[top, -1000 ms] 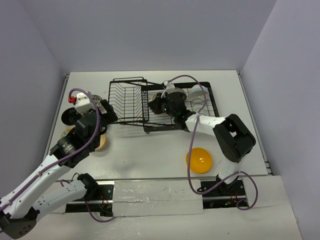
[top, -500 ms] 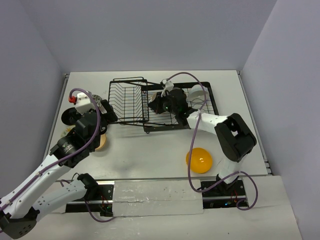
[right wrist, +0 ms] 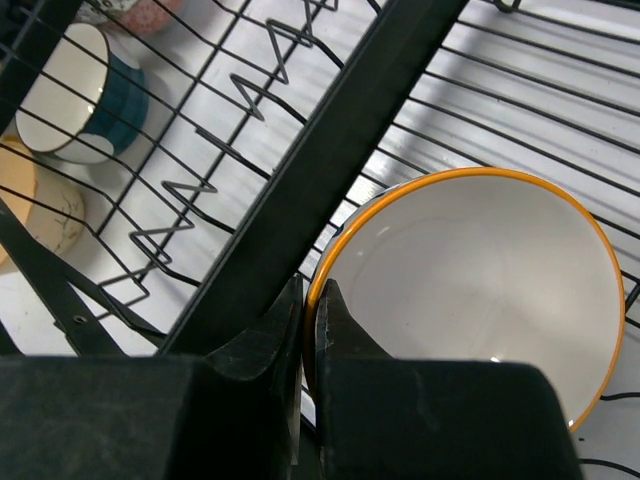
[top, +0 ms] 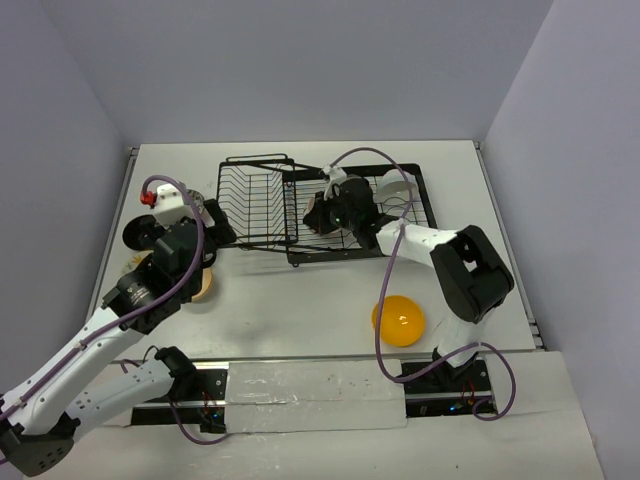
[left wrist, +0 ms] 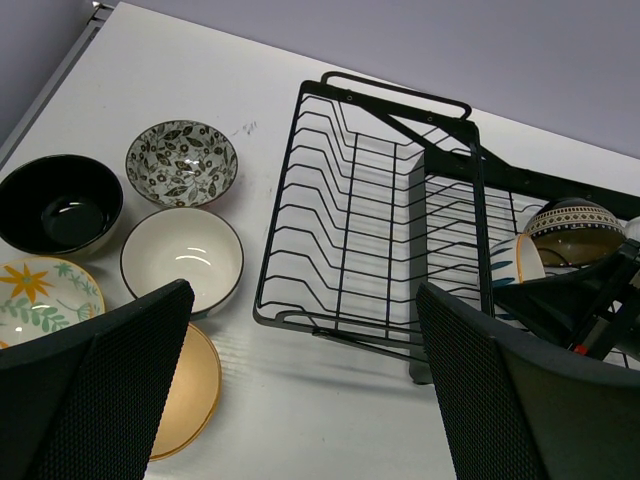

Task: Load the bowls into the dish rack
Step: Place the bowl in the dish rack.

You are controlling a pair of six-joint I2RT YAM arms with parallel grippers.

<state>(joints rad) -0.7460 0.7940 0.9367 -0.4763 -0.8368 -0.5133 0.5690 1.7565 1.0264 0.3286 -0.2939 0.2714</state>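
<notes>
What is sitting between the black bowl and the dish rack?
A white bowl with a dark rim sits between the black bowl and the dish rack. The left wrist view shows it best.

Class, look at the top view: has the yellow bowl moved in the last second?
No. The yellow bowl lies at the same spot on the table, close to its near edge.

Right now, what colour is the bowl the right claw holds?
White bowl with an orange rim, best in the right wrist view.
</notes>
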